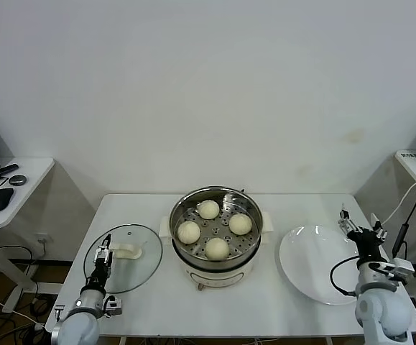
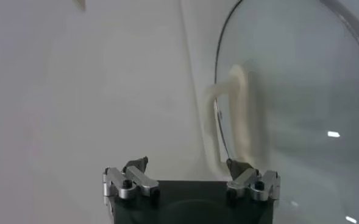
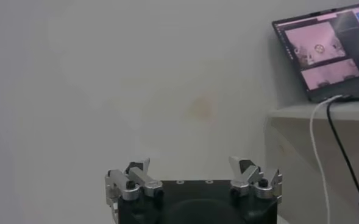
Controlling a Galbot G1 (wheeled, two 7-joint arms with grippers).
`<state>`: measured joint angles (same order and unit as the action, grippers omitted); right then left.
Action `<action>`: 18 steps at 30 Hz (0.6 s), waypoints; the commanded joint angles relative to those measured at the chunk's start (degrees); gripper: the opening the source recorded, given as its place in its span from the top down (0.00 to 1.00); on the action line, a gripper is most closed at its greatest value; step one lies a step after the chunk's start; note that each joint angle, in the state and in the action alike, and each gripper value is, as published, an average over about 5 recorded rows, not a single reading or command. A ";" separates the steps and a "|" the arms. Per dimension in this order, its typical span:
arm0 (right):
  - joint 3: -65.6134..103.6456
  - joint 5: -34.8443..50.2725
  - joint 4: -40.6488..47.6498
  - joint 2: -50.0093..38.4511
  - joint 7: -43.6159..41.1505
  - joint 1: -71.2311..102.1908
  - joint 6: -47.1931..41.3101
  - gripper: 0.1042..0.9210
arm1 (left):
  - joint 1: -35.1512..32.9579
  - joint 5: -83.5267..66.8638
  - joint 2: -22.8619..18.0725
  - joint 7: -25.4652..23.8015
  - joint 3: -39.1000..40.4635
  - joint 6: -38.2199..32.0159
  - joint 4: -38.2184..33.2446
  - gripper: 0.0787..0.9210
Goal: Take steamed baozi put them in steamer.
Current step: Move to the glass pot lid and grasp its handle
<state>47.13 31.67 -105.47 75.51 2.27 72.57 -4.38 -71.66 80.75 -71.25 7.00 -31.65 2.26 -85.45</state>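
- Already, all four steamed baozi [image 1: 215,228] sat inside the steamer [image 1: 217,267], spread over its perforated tray: one toward the back, one at the robot's left, one at its right, and one at the front.
- None of the buns touched another, and each rested on the tray rather than against the steel wall.
- The steamer stood in the middle of the white table [image 1: 265,302], on its cream-white base.
- The left gripper [image 1: 103,253] hung low at the table's left side, over the glass lid [image 1: 139,277], which lay flat just beside the steamer.
- In the left wrist view, the left gripper [image 2: 187,170] had its jaws spread wide with nothing between them, and the lid's cream handle [image 2: 231,115] lay just ahead of one fingertip.
- The right gripper [image 1: 358,228] hovered at the right edge of the table, beside the far rim of the white plate [image 1: 315,266], which held nothing.
- Seen from the right wrist, the right gripper [image 3: 194,170] was likewise wide open and holding nothing, facing a pale wall.
- A laptop [image 3: 325,49] with a lit screen stood on a side shelf beyond it.
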 commanded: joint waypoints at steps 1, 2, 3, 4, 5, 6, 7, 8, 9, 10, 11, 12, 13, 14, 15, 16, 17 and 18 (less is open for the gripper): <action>1.07 -0.02 -0.50 0.45 0.25 1.01 0.14 0.12 | 4.09 -0.41 -0.21 0.57 0.67 -0.18 4.50 0.12; 1.31 0.00 -0.56 0.39 0.29 1.21 0.13 0.12 | 4.62 -0.47 -0.23 0.72 0.77 -0.24 5.13 0.12; 1.55 0.02 -0.59 0.31 0.33 1.46 0.13 0.12 | 5.14 -0.61 -0.23 0.85 0.89 -0.28 5.74 0.12; 1.78 0.03 -0.61 0.22 0.36 1.71 0.15 0.12 | 5.60 -0.76 -0.22 0.99 1.01 -0.30 6.27 0.12; 1.98 0.03 -0.62 0.14 0.39 1.97 0.18 0.12 | 6.00 -0.90 -0.23 1.13 1.08 -0.31 6.75 0.12; 2.19 0.03 -0.63 0.08 0.41 2.27 0.23 0.12 | 6.48 -1.06 -0.27 1.28 1.12 -0.30 7.28 0.12; 2.34 0.03 -0.65 0.07 0.42 2.52 0.28 0.12 | 6.96 -1.22 -0.31 1.44 1.13 -0.30 7.83 0.12; 2.47 0.03 -0.69 0.08 0.43 2.75 0.32 0.12 | 7.43 -1.40 -0.31 1.61 1.14 -0.35 8.43 0.12; 2.57 0.02 -0.74 0.11 0.44 2.97 0.37 0.12 | 7.97 -1.59 -0.25 1.76 1.20 -0.42 9.08 0.12; 2.65 0.01 -0.80 0.14 0.46 3.15 0.40 0.12 | 8.48 -1.79 -0.16 1.92 1.28 -0.53 9.67 0.12; 2.70 0.00 -0.87 0.18 0.47 3.29 0.42 0.12 | 8.92 -2.01 -0.01 2.06 1.41 -0.63 10.18 0.12; 2.75 -0.01 -0.97 0.22 0.49 3.44 0.43 0.12 | 9.37 -2.27 0.18 2.19 1.56 -0.75 10.68 0.12; 2.80 -0.02 -1.06 0.24 0.52 3.57 0.43 0.12 | 9.79 -2.49 0.35 2.36 1.71 -0.87 11.15 0.12; 2.83 -0.03 -1.13 0.27 0.54 3.69 0.42 0.12 | 10.13 -2.71 0.48 2.56 1.82 -1.00 11.60 0.12; 2.86 -0.05 -1.20 0.29 0.57 3.80 0.42 0.12 | 10.44 -2.94 0.60 2.78 1.93 -1.13 12.08 0.12; 2.89 -0.07 -1.24 0.31 0.60 3.90 0.43 0.12 | 10.72 -3.16 0.67 3.10 2.02 -1.32 12.62 0.12; 2.91 -0.08 -1.27 0.33 0.63 3.98 0.43 0.12 | 10.92 -3.31 0.69 3.50 2.07 -1.52 13.14 0.12; 2.92 -0.10 -1.29 0.37 0.66 4.05 0.44 0.12 | 11.09 -3.42 0.67 3.98 2.11 -1.76 13.66 0.12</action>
<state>49.67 31.63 -106.62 75.78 2.85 75.85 -3.99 -64.14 78.52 -70.93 9.24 -29.92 1.24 -77.13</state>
